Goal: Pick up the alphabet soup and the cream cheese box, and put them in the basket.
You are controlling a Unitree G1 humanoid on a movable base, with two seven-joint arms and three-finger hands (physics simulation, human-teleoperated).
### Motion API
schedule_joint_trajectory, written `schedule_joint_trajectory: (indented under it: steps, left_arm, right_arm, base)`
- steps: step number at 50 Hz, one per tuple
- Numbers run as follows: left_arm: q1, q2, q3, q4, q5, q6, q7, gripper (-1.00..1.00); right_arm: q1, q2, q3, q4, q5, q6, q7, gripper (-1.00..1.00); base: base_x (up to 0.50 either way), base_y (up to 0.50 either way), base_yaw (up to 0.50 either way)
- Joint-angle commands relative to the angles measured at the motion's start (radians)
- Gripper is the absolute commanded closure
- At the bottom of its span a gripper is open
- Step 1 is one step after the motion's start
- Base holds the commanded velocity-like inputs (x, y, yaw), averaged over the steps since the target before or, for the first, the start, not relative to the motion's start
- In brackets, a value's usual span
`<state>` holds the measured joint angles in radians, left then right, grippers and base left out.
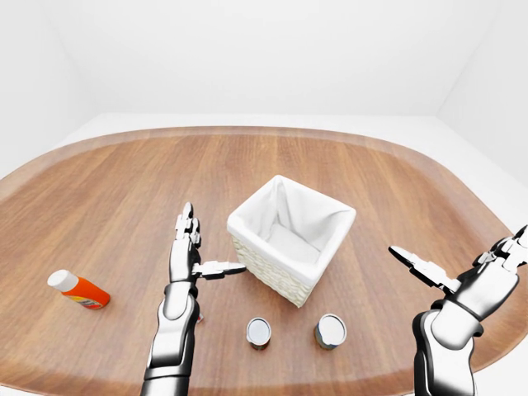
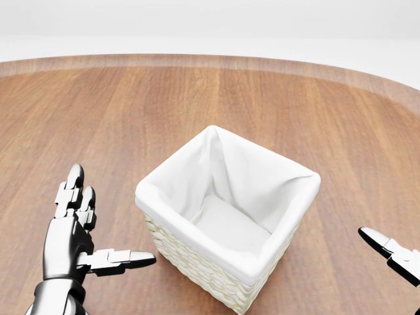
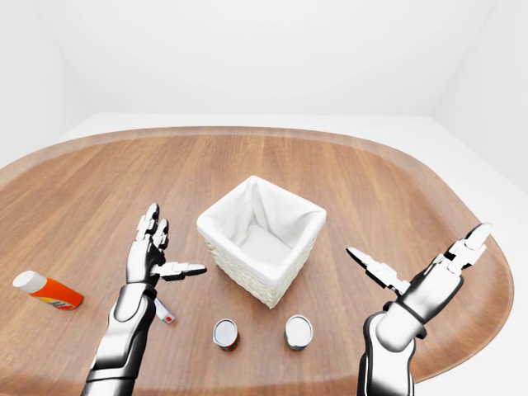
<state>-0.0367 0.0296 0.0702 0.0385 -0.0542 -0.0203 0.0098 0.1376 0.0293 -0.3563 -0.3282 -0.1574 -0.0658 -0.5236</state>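
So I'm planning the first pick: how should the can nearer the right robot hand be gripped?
Grip the right-hand can around its round side wall, coming down from above with the right robot hand. It stands upright with its lid up, apart from the other can and the basket, so fingers fit either side.

The basket (image 1: 290,239) stood near the middle of the table (image 1: 124,190), its mouth open upward with nothing across it. Two cans (image 1: 258,332) (image 1: 330,330) stood apart from each other between the basket and the table's near edge, with a gap between them. An orange bottle (image 1: 77,289) lay well off toward the table's left edge. The left hand (image 1: 191,252) hovered with fingers spread just beside the basket's left side; the right hand (image 3: 421,276) was spread wide toward the right edge.
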Motion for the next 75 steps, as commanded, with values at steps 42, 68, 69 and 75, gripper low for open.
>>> schedule_joint_trajectory:
  steps: [42,68,69,75]
  left_arm:
    - [0.083,0.034,0.074,-0.158,0.218,-0.032,0.169,-1.00]
    - [0.083,0.097,0.154,-0.279,0.653,-0.067,0.113,-1.00]
    - [0.092,0.104,0.152,-0.283,0.681,-0.067,0.111,-1.00]
    - [0.111,0.100,0.167,-0.329,0.812,-0.067,0.135,-1.00]
  right_arm:
    - [-0.002,-0.001,-0.010,-0.005,0.022,-0.007,0.000,-1.00]
    - [-0.004,-0.003,-0.010,0.001,0.019,-0.009,0.000,-1.00]
    - [-0.002,-0.001,-0.011,-0.006,0.021,-0.004,0.000,-1.00]
    - [0.000,0.002,-0.016,-0.015,0.031,0.004,0.000,-1.00]
  base:
    - [0.00,0.00,0.00]
    - [0.00,0.00,0.00]
    - [0.00,0.00,0.00]
    - [0.00,0.00,0.00]
